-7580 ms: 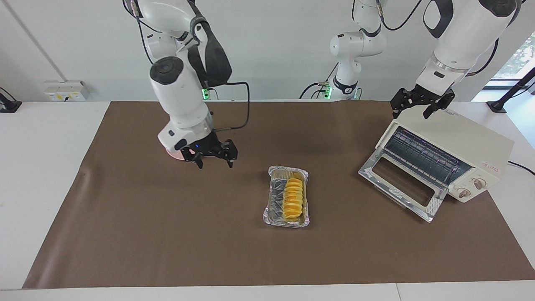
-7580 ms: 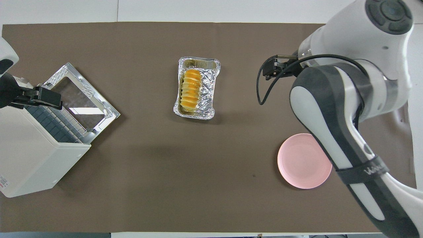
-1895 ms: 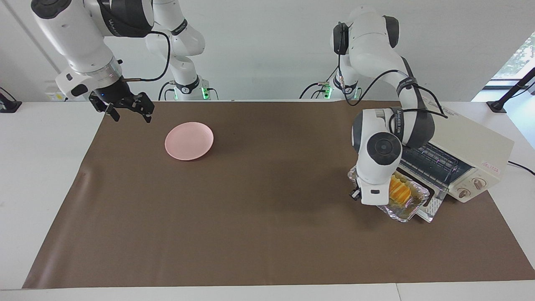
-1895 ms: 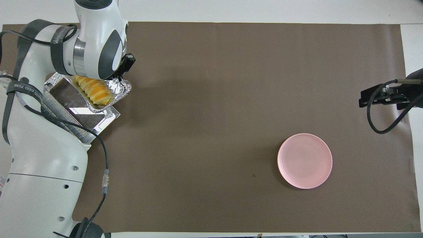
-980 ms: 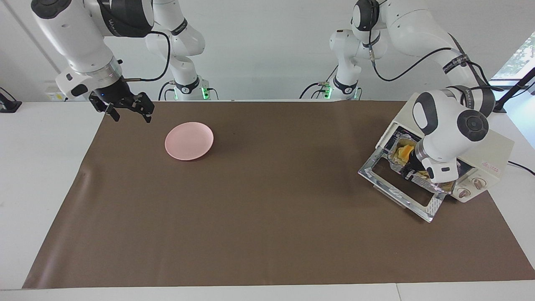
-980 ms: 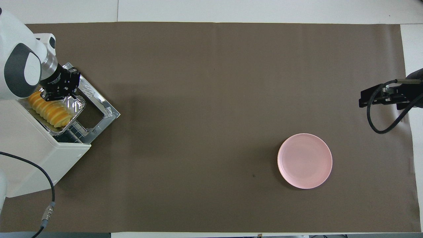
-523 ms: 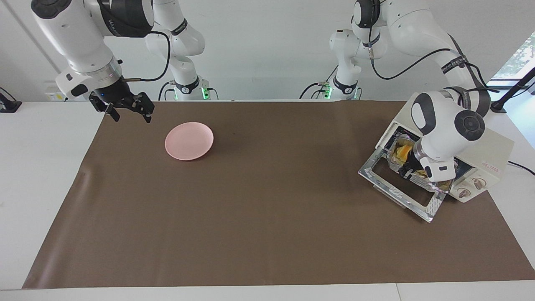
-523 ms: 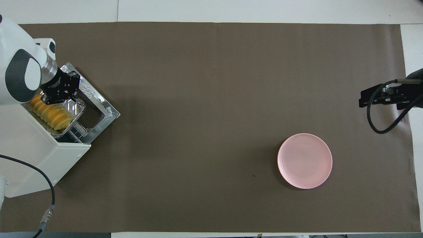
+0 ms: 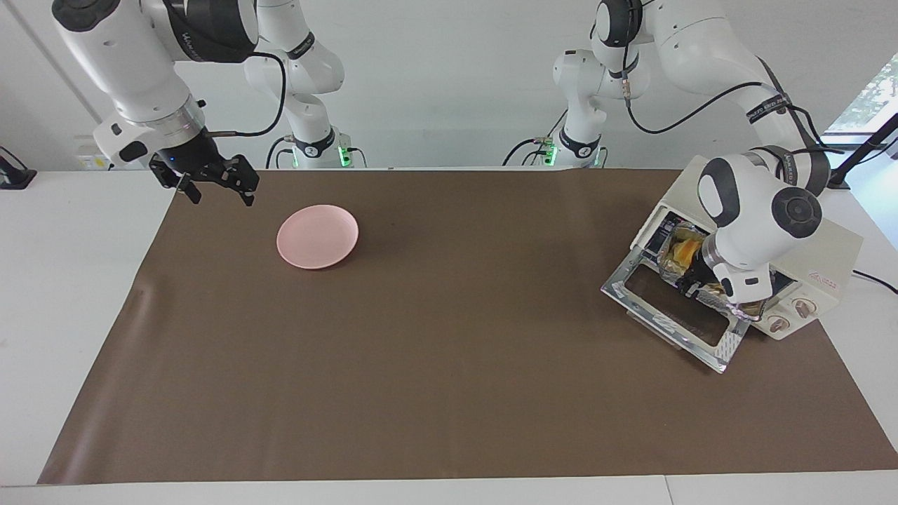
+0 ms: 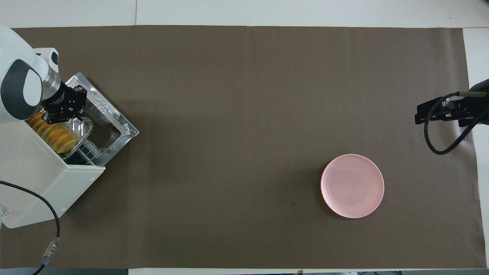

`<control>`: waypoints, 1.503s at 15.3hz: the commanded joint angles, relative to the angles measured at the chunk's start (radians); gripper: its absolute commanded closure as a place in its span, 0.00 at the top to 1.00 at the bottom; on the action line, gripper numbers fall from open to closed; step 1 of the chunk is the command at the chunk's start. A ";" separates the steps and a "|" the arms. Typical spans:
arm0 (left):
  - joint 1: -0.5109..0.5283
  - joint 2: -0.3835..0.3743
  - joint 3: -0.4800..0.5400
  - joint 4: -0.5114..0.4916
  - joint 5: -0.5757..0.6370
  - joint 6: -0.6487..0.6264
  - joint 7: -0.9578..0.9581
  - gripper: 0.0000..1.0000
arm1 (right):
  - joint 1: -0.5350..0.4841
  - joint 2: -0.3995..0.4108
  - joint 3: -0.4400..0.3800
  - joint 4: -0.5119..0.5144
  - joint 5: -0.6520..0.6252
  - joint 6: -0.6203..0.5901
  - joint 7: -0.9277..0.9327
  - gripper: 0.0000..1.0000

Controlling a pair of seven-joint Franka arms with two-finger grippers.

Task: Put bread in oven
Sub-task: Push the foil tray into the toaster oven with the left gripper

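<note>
Two arms: one at work at the oven, one waiting at its own end of the table.
Left gripper [image 10: 61,114]: clamped on the rim of the foil tray [image 10: 85,131], right at the oven's mouth, over the hinge end of the dropped door [image 9: 675,314].
Foil tray: only partly inside the oven, much of it still poking out over the door.
Bread [image 10: 51,131]: riding in the foil tray, part under the oven's roof, its golden ridges showing at the opening; in the facing view a yellow patch [image 9: 682,250] peeks out beside the wrist.
Oven [image 9: 807,245]: cream box at the left arm's end of the table, glass door lying flat and open, two knobs beside the opening.
Right gripper [image 9: 216,184]: fingers spread wide, holding nothing, hanging over the edge of the brown mat [image 9: 421,365].
Pink plate [image 9: 317,236]: bare on the mat, near the right gripper.
</note>
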 commanded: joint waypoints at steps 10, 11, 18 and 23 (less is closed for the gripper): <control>0.007 -0.094 0.003 -0.079 0.023 -0.054 0.050 0.00 | -0.013 -0.008 0.011 0.000 -0.011 -0.012 -0.018 1.00; 0.005 -0.103 0.003 -0.093 0.026 -0.054 0.048 0.00 | -0.013 -0.008 0.011 0.000 -0.011 -0.012 -0.018 1.00; 0.005 -0.114 0.002 -0.118 0.072 -0.037 0.050 0.00 | -0.013 -0.008 0.011 0.000 -0.011 -0.012 -0.018 1.00; 0.005 -0.117 0.002 -0.125 0.072 -0.027 0.056 0.22 | -0.013 -0.008 0.011 0.000 -0.011 -0.012 -0.018 1.00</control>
